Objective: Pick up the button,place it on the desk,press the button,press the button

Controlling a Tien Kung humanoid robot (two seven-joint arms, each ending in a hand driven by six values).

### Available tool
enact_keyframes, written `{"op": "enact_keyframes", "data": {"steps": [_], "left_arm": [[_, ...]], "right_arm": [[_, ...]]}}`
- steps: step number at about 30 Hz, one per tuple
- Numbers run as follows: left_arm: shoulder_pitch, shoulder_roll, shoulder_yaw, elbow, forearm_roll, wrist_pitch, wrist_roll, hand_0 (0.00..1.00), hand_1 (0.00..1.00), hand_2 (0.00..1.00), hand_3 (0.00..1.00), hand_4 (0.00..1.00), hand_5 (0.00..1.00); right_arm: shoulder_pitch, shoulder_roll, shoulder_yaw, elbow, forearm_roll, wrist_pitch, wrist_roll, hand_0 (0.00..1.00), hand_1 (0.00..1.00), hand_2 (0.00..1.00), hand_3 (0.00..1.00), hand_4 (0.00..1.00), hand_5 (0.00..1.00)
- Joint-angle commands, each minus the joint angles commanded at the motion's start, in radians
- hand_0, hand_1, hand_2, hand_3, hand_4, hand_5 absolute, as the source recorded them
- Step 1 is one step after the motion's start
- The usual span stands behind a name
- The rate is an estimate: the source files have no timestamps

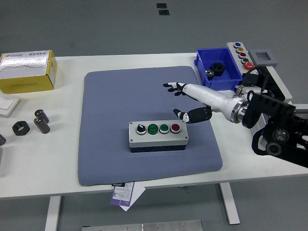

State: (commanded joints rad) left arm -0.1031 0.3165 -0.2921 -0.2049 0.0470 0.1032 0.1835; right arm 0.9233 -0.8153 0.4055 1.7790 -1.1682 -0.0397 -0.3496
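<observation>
A grey button box (158,135) with a black selector knob, two green buttons and one red button lies flat on the blue-grey mat (115,106), near its front. My right hand (185,100) is open and empty, fingers spread, raised above the mat up and to the right of the box and clear of it. Its arm comes in from the right edge. My left arm is out of view.
A blue bin (219,70) with a black part stands at the back right, next to a second button box (242,55) and grey electrical parts (269,86). A yellow box (28,71) and black nuts (29,125) lie at the left. A paper tag (124,192) hangs over the front edge.
</observation>
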Motion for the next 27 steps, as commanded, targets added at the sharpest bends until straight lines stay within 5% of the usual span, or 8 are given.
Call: {"op": "enact_keyframes", "data": {"steps": [1, 2, 7, 8, 11, 18, 21, 27], "left_arm": [[0.0, 0.001, -0.002, 0.0, 0.002, 0.0, 0.001, 0.686, 0.629, 0.552, 0.594, 0.669, 0.205], [-0.001, 0.002, -0.003, 0.0, 0.002, 0.001, 0.001, 0.688, 0.63, 0.551, 0.594, 0.668, 0.205], [-0.006, 0.006, 0.001, 0.0, -0.002, 0.0, -0.001, 0.688, 0.63, 0.551, 0.594, 0.668, 0.205], [-0.006, 0.006, 0.0, 0.0, 0.0, 0.001, -0.001, 0.687, 0.63, 0.551, 0.592, 0.666, 0.204], [-0.005, 0.007, -0.006, -0.001, 0.006, 0.001, 0.002, 0.687, 0.63, 0.551, 0.592, 0.666, 0.204], [-0.004, 0.008, -0.017, -0.001, 0.017, 0.002, 0.007, 0.688, 0.629, 0.551, 0.592, 0.665, 0.204], [-0.004, 0.008, -0.019, -0.001, 0.018, 0.002, 0.008, 0.688, 0.63, 0.551, 0.591, 0.664, 0.203], [-0.008, 0.007, -0.016, -0.001, 0.017, 0.002, 0.007, 0.687, 0.63, 0.55, 0.591, 0.664, 0.204]], "right_arm": [[0.016, -0.022, 0.034, 0.0, 0.032, 0.036, -0.032, 0.883, 0.865, 0.902, 0.998, 0.528, 0.002], [0.031, -0.043, 0.064, 0.0, 0.061, 0.072, -0.063, 0.528, 0.626, 0.677, 0.913, 0.574, 0.127], [0.125, -0.11, 0.145, 0.0, 0.199, 0.267, -0.209, 0.528, 0.626, 0.677, 0.913, 0.574, 0.127], [0.136, -0.11, 0.142, 0.0, 0.22, 0.303, -0.231, 0.082, 0.304, 0.329, 0.998, 0.513, 0.074], [0.164, -0.101, 0.125, 0.0, 0.288, 0.423, -0.294, 0.082, 0.304, 0.329, 0.998, 0.513, 0.074], [0.188, -0.068, 0.09, 0.0, 0.356, 0.637, -0.296, 0.002, 0.227, 0.288, 0.998, 0.46, 0.002], [0.194, -0.036, 0.074, 0.0, 0.361, 0.685, -0.296, 0.002, 0.199, 0.269, 0.998, 0.439, 0.002], [0.2, 0.058, 0.012, -0.035, 0.349, 0.685, -0.296, 0.002, 0.195, 0.263, 0.998, 0.432, 0.002]]}}
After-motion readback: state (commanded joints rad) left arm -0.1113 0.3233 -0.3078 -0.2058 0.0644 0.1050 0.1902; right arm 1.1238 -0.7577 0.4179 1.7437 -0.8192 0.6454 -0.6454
